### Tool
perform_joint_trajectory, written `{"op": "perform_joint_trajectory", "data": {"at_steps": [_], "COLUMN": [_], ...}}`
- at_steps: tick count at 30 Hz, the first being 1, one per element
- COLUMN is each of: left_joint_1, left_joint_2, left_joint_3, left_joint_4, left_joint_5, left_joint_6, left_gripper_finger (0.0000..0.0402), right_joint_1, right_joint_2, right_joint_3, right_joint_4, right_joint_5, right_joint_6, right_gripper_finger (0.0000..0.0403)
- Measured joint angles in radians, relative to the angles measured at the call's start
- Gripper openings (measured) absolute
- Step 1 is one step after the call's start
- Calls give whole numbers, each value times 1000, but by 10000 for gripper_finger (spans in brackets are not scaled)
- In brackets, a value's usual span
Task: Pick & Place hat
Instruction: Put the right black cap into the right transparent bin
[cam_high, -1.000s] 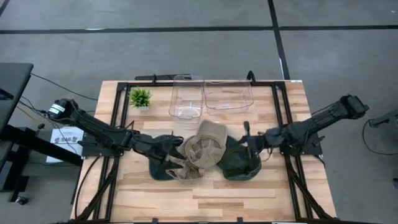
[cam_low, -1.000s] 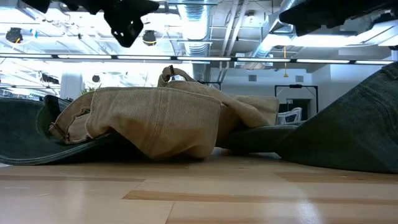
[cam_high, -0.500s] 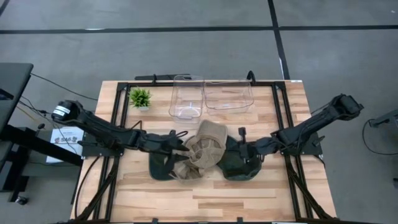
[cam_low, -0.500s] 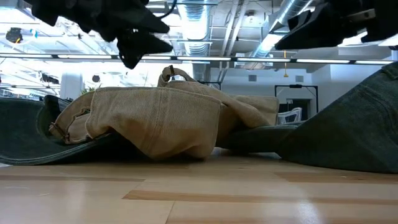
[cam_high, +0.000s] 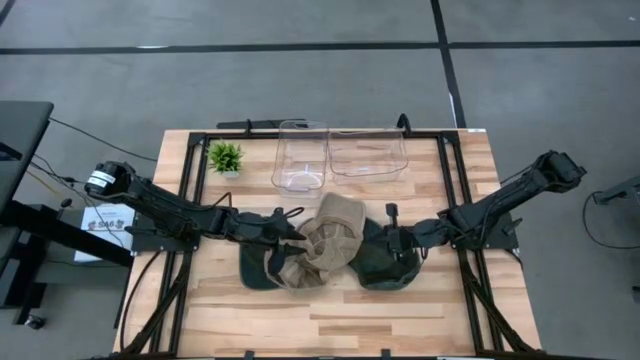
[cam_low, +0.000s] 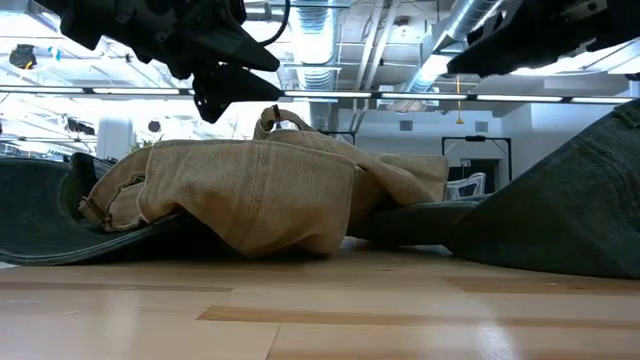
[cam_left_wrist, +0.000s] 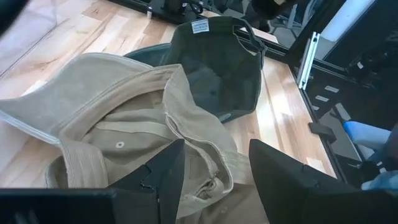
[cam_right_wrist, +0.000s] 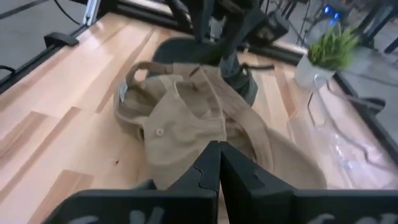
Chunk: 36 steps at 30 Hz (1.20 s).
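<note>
Tan hat (cam_high: 326, 243) lies crumpled mid-bench (cam_high: 400, 310), half covering two dark hats (cam_high: 385, 262). Left claw (cam_high: 296, 234) hangs part open over its edge; right claw (cam_high: 390, 240) is closed, empty.

The bench (cam_high: 400, 310) is pale wood in planks, with a black metal frame (cam_high: 448, 190) running along its sides and far edge. At the far left corner stands a small green plant (cam_high: 225, 156) in a white pot. Beside it, along the far edge, lie two clear plastic tubs (cam_high: 340, 155), touching side by side. Off the bench's left side a white printed box stands on the floor. The floor (cam_high: 300, 70) around is grey, crossed by dark lines. Pipes (cam_low: 330, 40) run under the ceiling beyond.
</note>
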Motion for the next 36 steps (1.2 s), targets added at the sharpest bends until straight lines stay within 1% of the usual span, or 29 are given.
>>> {"op": "perform_joint_trajectory", "data": {"at_steps": [3, 12, 17, 22, 30, 36], "left_joint_1": [3, 3, 6, 25, 35, 34], "left_joint_2": [0, 0, 0, 0, 0, 0], "left_joint_3": [16, 49, 49, 49, 50, 50], "left_joint_4": [-1, 0, 1, 0, 0, 0], "left_joint_5": [0, -1, 0, -1, -1, -1], "left_joint_6": [13, 57, 58, 56, 55, 54], "left_gripper_finger": [177, 177, 177, 177, 177, 177], "right_joint_1": [-2, -10, -43, -77, -110, -126], "right_joint_2": [0, 0, 0, 0, -2, -61], "right_joint_3": [0, 0, 0, 0, 0, 0], "right_joint_4": [-43, -140, -153, -199, -424, -478], "right_joint_5": [11, 164, 215, 217, 212, 208], "right_joint_6": [8, 108, 162, 224, 360, 367], "right_gripper_finger": [0, 0, 0, 0, 0, 0]}}
